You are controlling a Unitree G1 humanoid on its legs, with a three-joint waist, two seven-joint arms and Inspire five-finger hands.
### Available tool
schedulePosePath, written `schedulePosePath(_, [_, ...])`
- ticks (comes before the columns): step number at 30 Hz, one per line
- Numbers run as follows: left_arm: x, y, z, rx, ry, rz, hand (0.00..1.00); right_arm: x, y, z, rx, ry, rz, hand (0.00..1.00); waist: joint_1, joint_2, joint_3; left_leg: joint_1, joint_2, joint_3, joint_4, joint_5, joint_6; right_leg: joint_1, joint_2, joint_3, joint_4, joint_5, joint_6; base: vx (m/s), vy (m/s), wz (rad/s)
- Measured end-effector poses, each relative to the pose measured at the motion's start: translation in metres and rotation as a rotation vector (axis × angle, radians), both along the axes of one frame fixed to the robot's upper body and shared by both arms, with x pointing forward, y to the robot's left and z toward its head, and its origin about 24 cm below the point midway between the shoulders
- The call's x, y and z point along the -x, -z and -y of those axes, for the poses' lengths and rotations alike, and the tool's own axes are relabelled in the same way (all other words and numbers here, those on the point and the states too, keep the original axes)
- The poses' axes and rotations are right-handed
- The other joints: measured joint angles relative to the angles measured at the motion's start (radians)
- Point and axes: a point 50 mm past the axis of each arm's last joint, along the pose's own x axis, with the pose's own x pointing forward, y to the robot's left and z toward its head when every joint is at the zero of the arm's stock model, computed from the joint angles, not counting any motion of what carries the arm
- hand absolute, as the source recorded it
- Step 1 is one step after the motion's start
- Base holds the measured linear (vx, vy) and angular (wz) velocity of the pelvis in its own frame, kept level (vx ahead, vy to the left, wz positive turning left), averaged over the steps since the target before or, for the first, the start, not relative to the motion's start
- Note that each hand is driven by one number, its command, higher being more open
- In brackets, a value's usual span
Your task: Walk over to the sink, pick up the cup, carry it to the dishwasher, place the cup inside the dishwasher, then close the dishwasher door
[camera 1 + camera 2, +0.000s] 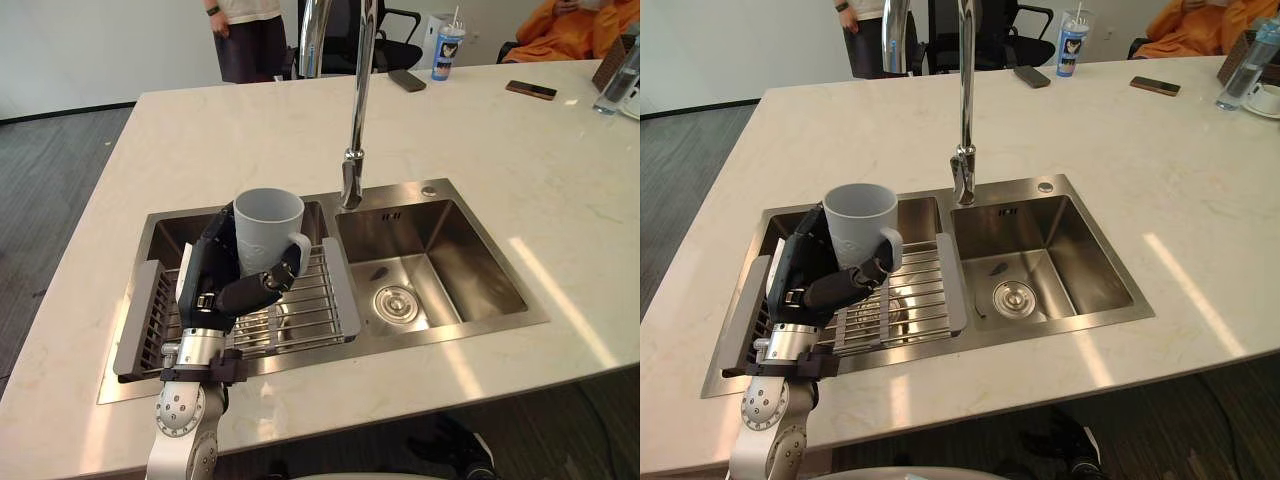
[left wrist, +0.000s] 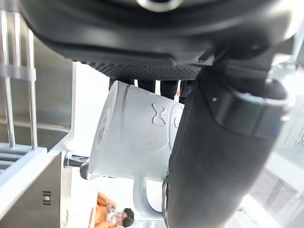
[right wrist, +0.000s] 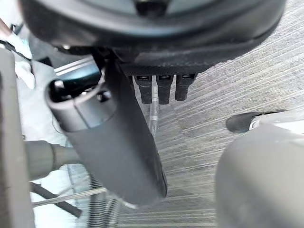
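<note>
Over the left basin of the sink (image 1: 478, 262), above the wire rack (image 1: 310, 300), the left hand (image 1: 215, 272) clasps the pale cup (image 1: 266, 222), stiff, smooth and probably breakable, best gripped round its body, while the right hand (image 3: 114, 142) hangs relaxed.

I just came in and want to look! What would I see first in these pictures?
First, the pale cup held in the left hand, fingers curled round it, above the rack in the left half of the sink. Next, the tall shiny tap rising behind the sink. The right hand hangs open over the floor.
</note>
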Motion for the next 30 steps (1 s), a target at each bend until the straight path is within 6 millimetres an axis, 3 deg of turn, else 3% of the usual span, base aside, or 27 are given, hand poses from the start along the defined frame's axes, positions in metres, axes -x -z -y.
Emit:
schedulePosePath(2, [0.003, -0.01, 0.004, 0.002, 0.019, 0.046, 0.3, -0.011, -0.006, -0.007, -0.009, 0.0, 0.057, 0.9, 0.007, -0.018, 0.012, -0.033, 0.017, 0.02, 0.07, -0.044, 0.013, -0.016, -0.005, 0.014, 0.021, 0.006, 0.01, -0.15, 0.01, -0.34])
schedulePosePath(4, [0.006, -0.021, 0.013, 0.013, 0.059, 0.095, 0.3, -0.02, -0.013, -0.009, -0.002, 0.002, 0.109, 0.9, 0.015, -0.031, 0.018, -0.074, 0.024, 0.024, 0.147, -0.077, 0.02, -0.05, -0.013, -0.031, 0.06, 0.023, 0.026, -0.2, 0.004, -0.14])
schedulePosePath(5, [0.006, -0.023, 0.014, 0.017, 0.065, 0.106, 0.3, -0.022, -0.014, -0.008, 0.002, 0.002, 0.117, 0.9, 0.018, -0.028, 0.018, -0.082, 0.026, 0.025, 0.152, -0.076, 0.024, -0.063, -0.012, -0.046, 0.067, 0.035, 0.033, -0.16, 0.012, -0.09])
schedulePosePath(6, [0.005, -0.029, 0.016, 0.027, 0.07, 0.137, 0.3, -0.028, -0.016, -0.009, 0.003, 0.002, 0.135, 0.9, 0.035, -0.012, 0.02, -0.095, 0.04, 0.033, 0.146, -0.059, 0.05, -0.082, -0.011, -0.079, 0.089, 0.044, 0.038, -0.15, 0.01, 0.01])
schedulePosePath(7, [0.004, -0.032, 0.016, 0.035, 0.065, 0.154, 0.3, -0.029, -0.016, -0.011, -0.001, -0.004, 0.138, 0.9, 0.041, -0.011, 0.027, -0.098, 0.035, 0.033, 0.15, -0.05, 0.06, -0.132, -0.028, -0.118, 0.339, -0.051, 0.02, -0.14, 0.006, 0.11])
schedulePosePath(9, [0.004, -0.032, 0.015, 0.055, 0.046, 0.155, 0.3, -0.023, -0.014, -0.013, -0.01, -0.01, 0.122, 0.9, 0.057, -0.027, 0.016, -0.112, 0.014, 0.013, 0.18, -0.045, 0.064, -0.123, -0.046, -0.115, 0.607, -0.111, 0.061, -0.09, -0.022, 0.35])
schedulePosePath(10, [0.004, -0.032, 0.015, 0.06, 0.039, 0.156, 0.3, -0.022, -0.014, -0.014, -0.012, -0.01, 0.119, 0.9, 0.069, -0.033, 0.011, -0.13, 0.006, 0.005, 0.199, -0.043, 0.061, -0.112, -0.049, -0.106, 0.647, -0.111, 0.064, -0.1, -0.066, 0.33])
schedulePosePath(11, [0.005, -0.03, 0.014, 0.071, 0.027, 0.15, 0.3, -0.022, -0.014, -0.01, -0.002, -0.016, 0.116, 0.9, 0.091, -0.047, 0.002, -0.172, -0.004, 0.0, 0.239, -0.039, 0.057, -0.121, -0.042, -0.097, 0.613, -0.123, 0.098, -0.13, -0.017, 0.2])
schedulePosePath(12, [0.006, -0.028, 0.016, 0.086, 0.027, 0.137, 0.3, -0.024, -0.016, -0.006, 0.016, -0.024, 0.121, 0.9, 0.116, -0.018, -0.015, -0.209, 0.002, -0.01, 0.236, -0.027, 0.067, -0.124, -0.03, -0.1, 0.548, -0.132, 0.107, -0.12, 0.017, 0.1])
schedulePosePath(13, [0.007, -0.028, 0.018, 0.093, 0.033, 0.137, 0.3, -0.024, -0.017, -0.003, 0.024, -0.023, 0.121, 0.9, 0.13, -0.005, -0.019, -0.219, 0.006, -0.009, 0.225, -0.013, 0.069, -0.106, -0.017, -0.104, 0.497, -0.15, 0.11, -0.14, 0.033, 0.07])
schedulePosePath(15, [0.007, -0.032, 0.019, 0.099, 0.034, 0.161, 0.3, -0.038, -0.02, -0.007, 0.015, -0.027, 0.158, 0.9, 0.134, -0.009, -0.005, -0.295, 0.009, -0.02, 0.271, 0.006, 0.069, -0.071, -0.008, -0.101, 0.366, -0.223, 0.005, -0.23, -0.061, 0.15])
schedulePosePath(17, [0.005, -0.028, 0.021, 0.103, 0.046, 0.141, 0.3, -0.048, -0.023, -0.006, 0.023, -0.029, 0.182, 0.9, 0.129, 0.015, 0.031, -0.333, 0.027, -0.053, 0.311, 0.02, 0.058, -0.016, 0.02, -0.114, 0.244, -0.23, -0.008, -0.28, -0.074, 0.29])
schedulePosePath(18, [0.004, -0.022, 0.025, 0.107, 0.06, 0.11, 0.3, -0.049, -0.022, -0.004, 0.032, -0.028, 0.178, 0.9, 0.11, 0.041, 0.052, -0.338, 0.039, -0.082, 0.303, 0.041, 0.043, 0.008, 0.047, -0.144, 0.208, -0.204, -0.029, -0.24, -0.038, 0.43])
schedulePosePath(20, [0.003, -0.018, 0.031, 0.106, 0.098, 0.083, 0.3, -0.04, -0.017, -0.002, 0.036, -0.009, 0.141, 0.9, 0.091, 0.048, 0.059, -0.338, 0.041, -0.122, 0.261, 0.048, 0.02, 0.011, 0.055, -0.184, 0.213, -0.195, -0.051, -0.46, -0.053, 0.61])
schedulePosePath(21, [0.004, -0.018, 0.035, 0.102, 0.122, 0.081, 0.3, -0.034, -0.015, 0.001, 0.041, 0.01, 0.121, 0.9, 0.088, 0.026, 0.067, -0.365, 0.051, -0.108, 0.324, 0.011, 0.023, -0.002, 0.041, -0.204, 0.208, -0.181, -0.066, -0.4, -0.02, 0.52])
schedulePosePath(22, [0.004, -0.018, 0.037, 0.105, 0.136, 0.083, 0.3, -0.032, -0.014, 0.003, 0.044, 0.023, 0.113, 0.9, 0.08, 0.025, 0.068, -0.392, 0.057, -0.09, 0.427, -0.03, 0.085, -0.012, 0.031, -0.214, 0.203, -0.163, -0.061, -0.21, 0.024, 0.32])
schedulePosePath(23, [0.004, -0.018, 0.039, 0.103, 0.146, 0.084, 0.3, -0.03, -0.014, 0.005, 0.051, 0.034, 0.108, 0.9, 0.074, 0.024, 0.068, -0.401, 0.062, -0.081, 0.503, -0.056, 0.111, -0.012, 0.024, -0.221, 0.195, -0.145, -0.051, -0.19, 0.086, 0.25])
schedulePosePath(24, [0.004, -0.019, 0.042, 0.107, 0.165, 0.085, 0.3, -0.026, -0.014, 0.008, 0.061, 0.053, 0.104, 0.9, 0.067, 0.025, 0.066, -0.389, 0.088, -0.06, 0.625, -0.116, 0.114, -0.013, 0.007, -0.225, 0.181, -0.12, -0.043, -0.18, 0.166, 0.21])
schedulePosePath(26, [0.005, -0.018, 0.047, 0.106, 0.202, 0.086, 0.3, -0.018, -0.017, 0.011, 0.077, 0.055, 0.11, 0.9, 0.051, 0.028, 0.053, -0.33, 0.137, -0.066, 0.706, -0.191, 0.079, -0.015, -0.012, -0.238, 0.152, -0.09, -0.02, -0.12, 0.201, 0.32])
schedulePosePath(27, [0.004, -0.015, 0.051, 0.111, 0.218, 0.07, 0.3, -0.013, -0.015, 0.011, 0.075, 0.061, 0.094, 0.9, 0.034, 0.034, 0.021, -0.263, 0.144, -0.087, 0.659, -0.224, 0.032, -0.026, -0.027, -0.259, 0.119, -0.069, 0.0, -0.08, 0.225, 0.49])
schedulePosePath(28, [0.003, -0.01, 0.053, 0.118, 0.221, 0.051, 0.3, -0.008, -0.015, 0.016, 0.09, 0.064, 0.083, 0.9, 0.019, 0.058, -0.021, -0.19, 0.139, -0.113, 0.515, -0.269, -0.036, -0.044, -0.034, -0.264, 0.096, -0.056, 0.022, -0.08, 0.382, 0.46])
schedulePosePath(29, [0.001, -0.009, 0.054, 0.124, 0.218, 0.046, 0.3, -0.007, -0.016, 0.019, 0.099, 0.068, 0.083, 0.9, 0.012, 0.076, -0.037, -0.152, 0.126, -0.126, 0.399, -0.307, -0.049, -0.062, -0.034, -0.268, 0.095, -0.048, 0.033, -0.03, 0.337, 0.23])
schedulePosePath(30, [-0.005, -0.001, 0.049, 0.1, 0.207, 0.015, 0.3, -0.006, -0.009, 0.008, 0.051, 0.101, 0.06, 0.9, 0.012, 0.037, -0.037, -0.133, 0.065, -0.114, 0.338, -0.253, -0.028, -0.071, -0.077, -0.247, 0.089, -0.037, 0.034, -0.01, 0.302, 0.18])
